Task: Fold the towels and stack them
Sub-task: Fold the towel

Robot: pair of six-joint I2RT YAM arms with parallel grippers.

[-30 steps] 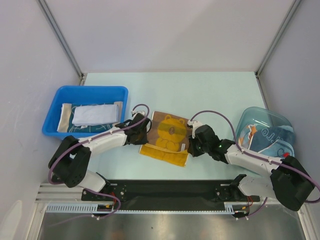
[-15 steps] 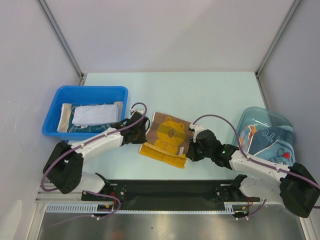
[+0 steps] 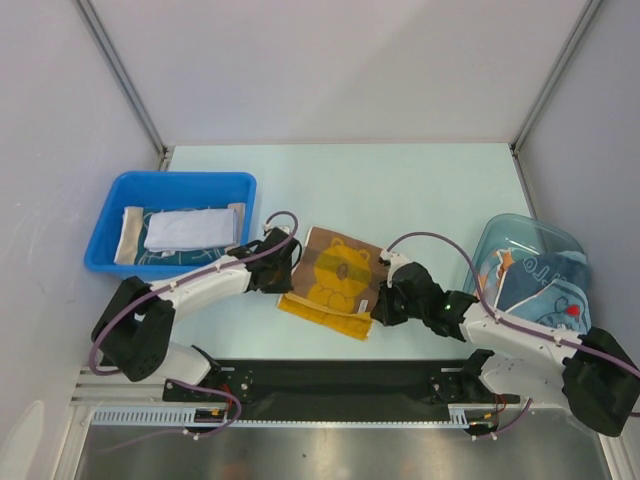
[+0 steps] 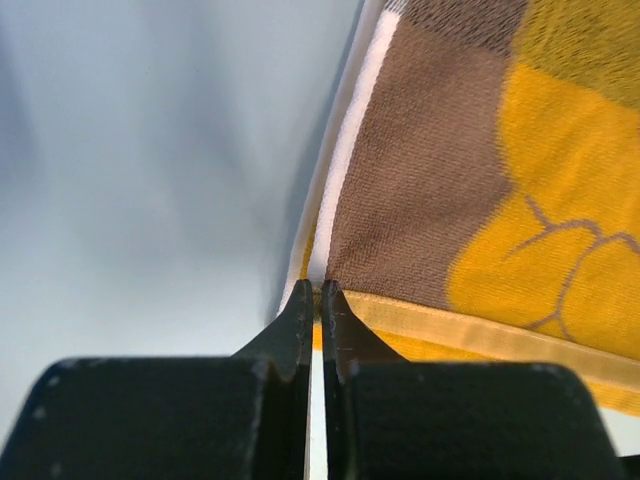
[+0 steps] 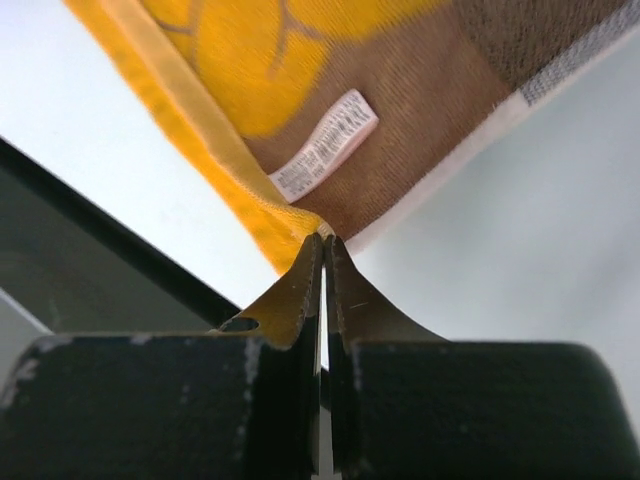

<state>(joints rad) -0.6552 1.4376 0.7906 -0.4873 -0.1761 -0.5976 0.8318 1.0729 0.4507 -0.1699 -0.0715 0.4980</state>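
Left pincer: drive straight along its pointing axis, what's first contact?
The bear towel: the left pincer is shut on its corner, and the brown, white-edged cloth lies directly ahead. Probably it just bunches the towel.

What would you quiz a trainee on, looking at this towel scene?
1. Pick one: the left gripper is shut on A) the bear towel, B) a cup, C) nothing.
2. True or false: the right gripper pinches a corner of that same towel.
3. Fill the gap: the folded pale towel lies in the ____ bin.
Key: 1 A; 2 true; 3 blue.
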